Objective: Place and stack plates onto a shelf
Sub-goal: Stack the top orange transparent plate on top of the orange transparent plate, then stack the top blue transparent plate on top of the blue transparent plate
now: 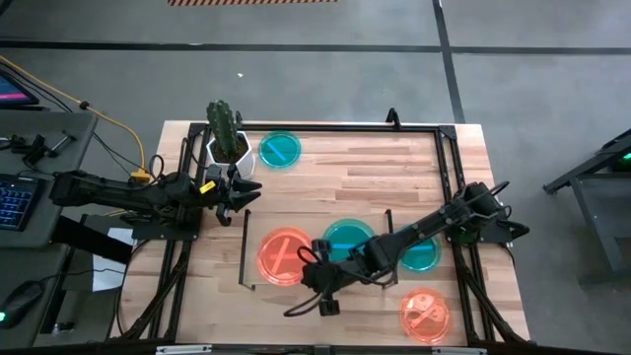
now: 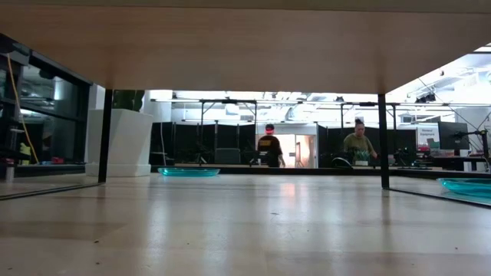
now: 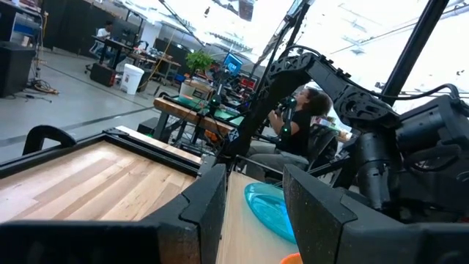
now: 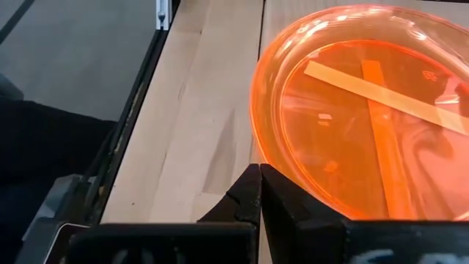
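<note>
The shelf (image 1: 261,222) is a low light-wood board with black end rails in the middle of the table. On it lie an orange plate (image 1: 283,256) and a teal plate (image 1: 345,235). My right gripper (image 1: 311,278) is shut with nothing between its fingers, right at that orange plate's (image 4: 366,110) near-right rim. A second teal plate (image 1: 422,256) lies under my right arm, and another orange plate (image 1: 424,316) lies near the front right. A third teal plate (image 1: 280,150) rests at the far side. My left gripper (image 1: 242,192) waits open by the cactus pot. My right gripper's shut fingertips (image 4: 258,192) stand slanting down at the orange plate's rim (image 4: 267,158), coming from the table's right. Whether they touch the rim I cannot tell. The plate lies flat on the shelf.
A white cactus pot (image 1: 227,148) stands at the far left, just behind my left gripper (image 3: 253,213). The table's black frame (image 1: 449,168) runs round the wood. In the low view the shelf's black legs (image 2: 382,138) stand on the tabletop. People are in the room beyond.
</note>
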You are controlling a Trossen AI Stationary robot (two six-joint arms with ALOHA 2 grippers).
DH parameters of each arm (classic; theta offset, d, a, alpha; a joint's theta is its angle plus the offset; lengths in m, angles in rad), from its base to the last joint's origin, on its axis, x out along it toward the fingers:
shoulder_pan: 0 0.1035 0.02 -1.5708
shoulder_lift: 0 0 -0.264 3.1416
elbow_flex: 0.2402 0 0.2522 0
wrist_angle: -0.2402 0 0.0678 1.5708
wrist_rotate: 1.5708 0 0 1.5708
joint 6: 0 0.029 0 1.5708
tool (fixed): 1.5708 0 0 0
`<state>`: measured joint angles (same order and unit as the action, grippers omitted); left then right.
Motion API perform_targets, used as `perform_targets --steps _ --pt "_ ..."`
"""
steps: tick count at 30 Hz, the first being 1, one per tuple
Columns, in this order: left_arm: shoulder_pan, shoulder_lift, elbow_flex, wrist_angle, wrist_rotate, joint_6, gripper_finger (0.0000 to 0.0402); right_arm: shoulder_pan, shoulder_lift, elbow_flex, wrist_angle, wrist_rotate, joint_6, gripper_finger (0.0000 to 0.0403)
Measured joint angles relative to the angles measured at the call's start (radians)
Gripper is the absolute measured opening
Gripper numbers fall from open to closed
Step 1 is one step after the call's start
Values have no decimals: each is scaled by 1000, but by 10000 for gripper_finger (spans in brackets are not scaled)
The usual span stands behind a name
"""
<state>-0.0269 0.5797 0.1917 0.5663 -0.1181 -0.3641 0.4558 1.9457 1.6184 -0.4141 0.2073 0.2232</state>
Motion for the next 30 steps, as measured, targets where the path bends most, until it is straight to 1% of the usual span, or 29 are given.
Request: perform_targets --steps 17,20,22,23,25,30 --pt "0 0 0 0 0 0 129 -60 0 0 6 10 -23 0" --pt "0 0 0 -1 0 0 129 -63 -10 0 -26 10 -27 0" --pt "0 0 0 -3 1 0 129 -53 -42 0 -78 22 -25 0" --pt "0 0 0 -4 1 0 129 -45 -63 0 -106 35 -19 0" --pt "0 0 0 -9 2 0 129 -24 -110 0 -182 94 9 0" --pt "0 0 0 -14 3 -1 129 42 -215 0 -399 322 143 0"
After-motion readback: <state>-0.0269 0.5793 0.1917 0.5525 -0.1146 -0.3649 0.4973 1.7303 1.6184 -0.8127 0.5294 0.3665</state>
